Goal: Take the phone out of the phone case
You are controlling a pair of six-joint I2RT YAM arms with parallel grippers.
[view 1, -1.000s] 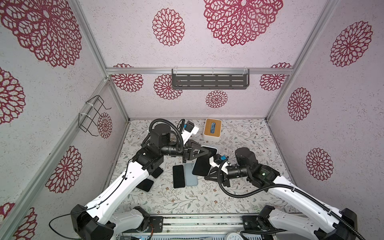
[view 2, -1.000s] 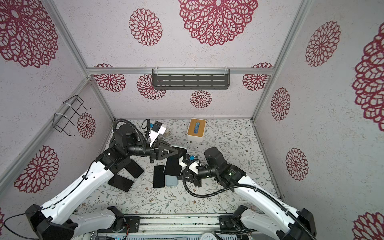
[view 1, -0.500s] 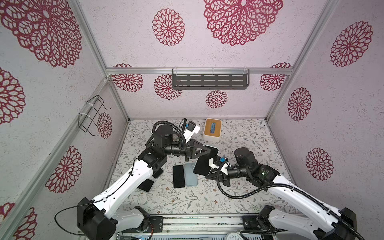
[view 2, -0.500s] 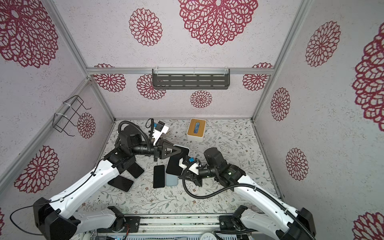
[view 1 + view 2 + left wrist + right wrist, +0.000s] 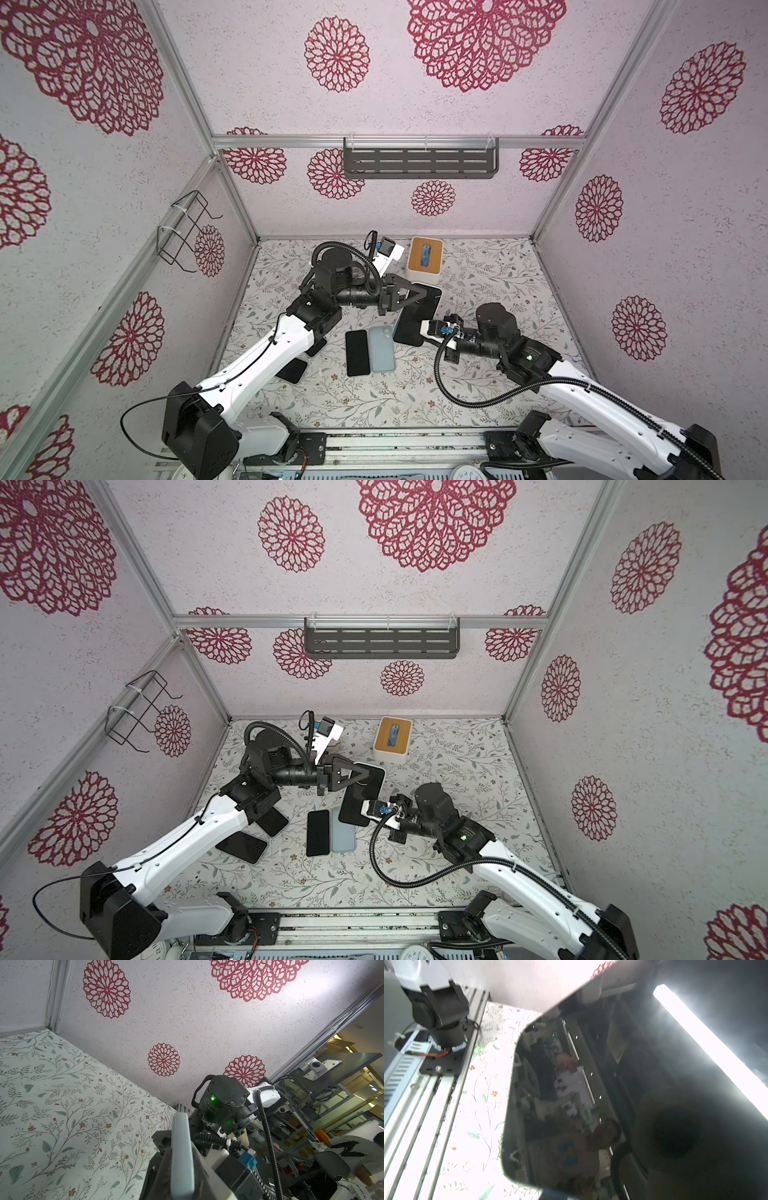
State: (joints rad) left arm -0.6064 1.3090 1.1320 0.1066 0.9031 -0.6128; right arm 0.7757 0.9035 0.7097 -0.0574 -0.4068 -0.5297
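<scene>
Holds glossy black phone (image 5: 412, 318) in pale blue case (image 5: 181, 1153) tilted above floral tabletop (image 5: 478, 382), between both arms. Clamps cased far end narrowly in left pincer (image 5: 424, 292). Has right pincer (image 5: 424, 328) at near end; cannot tell whether gripping or apart. Looks light, rigid, slick-faced, breakable; probably wants peeling case rim at 1 corner, pinching phone by side edges.

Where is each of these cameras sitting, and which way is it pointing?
Top views: high at the front, looking down on the table; left arm and right arm both show.
Left wrist: on the left arm, looking along the left tool, shut on the phone case; right arm beyond.
Right wrist: on the right arm, facing the phone, its dark screen up close; left arm's base shows.
Shared: all four catch the phone or its case.
</scene>
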